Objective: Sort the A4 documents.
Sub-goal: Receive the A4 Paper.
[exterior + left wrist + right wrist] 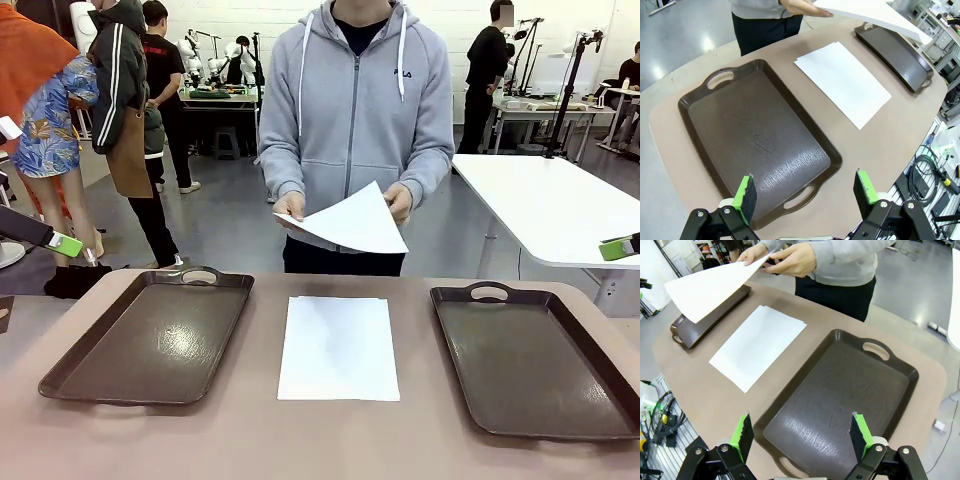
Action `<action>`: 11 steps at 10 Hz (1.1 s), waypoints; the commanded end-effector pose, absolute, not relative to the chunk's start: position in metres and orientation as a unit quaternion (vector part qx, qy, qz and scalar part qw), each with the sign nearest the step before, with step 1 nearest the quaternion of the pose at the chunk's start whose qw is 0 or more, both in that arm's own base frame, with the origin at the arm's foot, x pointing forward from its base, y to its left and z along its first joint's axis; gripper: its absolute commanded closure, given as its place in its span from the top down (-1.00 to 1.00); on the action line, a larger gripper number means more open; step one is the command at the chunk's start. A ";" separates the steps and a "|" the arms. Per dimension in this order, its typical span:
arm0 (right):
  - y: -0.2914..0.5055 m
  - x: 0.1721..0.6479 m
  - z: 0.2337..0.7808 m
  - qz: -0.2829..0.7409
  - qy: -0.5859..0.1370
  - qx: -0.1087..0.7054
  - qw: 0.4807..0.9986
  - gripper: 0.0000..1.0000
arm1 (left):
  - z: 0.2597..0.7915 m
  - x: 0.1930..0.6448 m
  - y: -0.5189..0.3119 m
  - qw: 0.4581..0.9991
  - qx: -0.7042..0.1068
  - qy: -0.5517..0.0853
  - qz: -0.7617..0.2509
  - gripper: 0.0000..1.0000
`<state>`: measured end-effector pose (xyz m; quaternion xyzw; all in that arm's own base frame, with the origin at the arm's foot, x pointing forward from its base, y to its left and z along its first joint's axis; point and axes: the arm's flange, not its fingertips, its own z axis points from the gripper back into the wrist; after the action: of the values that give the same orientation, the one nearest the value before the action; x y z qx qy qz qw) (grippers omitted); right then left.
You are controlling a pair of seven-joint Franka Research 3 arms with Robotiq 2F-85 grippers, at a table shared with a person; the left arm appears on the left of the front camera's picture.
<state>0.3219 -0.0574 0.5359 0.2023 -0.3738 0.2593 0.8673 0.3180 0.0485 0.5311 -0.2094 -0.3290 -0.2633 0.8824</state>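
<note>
A small pile of white A4 documents (pixel 338 347) lies flat on the table between two dark brown trays; the left wrist view shows the pile (pixel 842 82) and the right wrist view shows it too (pixel 758 345). The person at the far side holds more white sheets (pixel 352 221) in both hands above the table's far edge. My left gripper (pixel 806 192) hangs open above the near end of the left tray (pixel 752 132). My right gripper (pixel 801 435) hangs open above the near end of the right tray (pixel 840 395). Neither holds anything.
The left tray (pixel 150 340) and right tray (pixel 535 365) both lie empty on the tan table (pixel 300 440). The person's hands (pixel 398 202) are over the far edge. A white table (pixel 555 205) stands behind at the right, and other people stand farther back.
</note>
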 end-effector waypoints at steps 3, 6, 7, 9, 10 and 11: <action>-0.057 0.323 0.535 0.262 -0.374 0.211 0.864 1.00 | 0.530 0.320 0.049 0.880 -0.212 -0.332 -0.265 1.00; -0.057 0.323 0.535 0.262 -0.374 0.211 0.864 1.00 | 0.530 0.320 0.049 0.880 -0.212 -0.332 -0.265 1.00; -0.057 0.323 0.535 0.262 -0.374 0.211 0.864 1.00 | 0.530 0.320 0.049 0.880 -0.212 -0.332 -0.265 1.00; -0.057 0.323 0.535 0.262 -0.374 0.211 0.864 1.00 | 0.530 0.320 0.049 0.880 -0.212 -0.332 -0.265 1.00; -0.057 0.323 0.535 0.262 -0.374 0.211 0.864 1.00 | 0.530 0.320 0.049 0.880 -0.212 -0.332 -0.265 1.00; -0.057 0.323 0.535 0.262 -0.374 0.211 0.864 1.00 | 0.530 0.320 0.049 0.880 -0.212 -0.332 -0.265 1.00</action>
<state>0.3219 -0.0574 0.5359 0.2023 -0.3738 0.2593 0.8673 0.3180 0.0484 0.5311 -0.2095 -0.3290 -0.2633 0.8824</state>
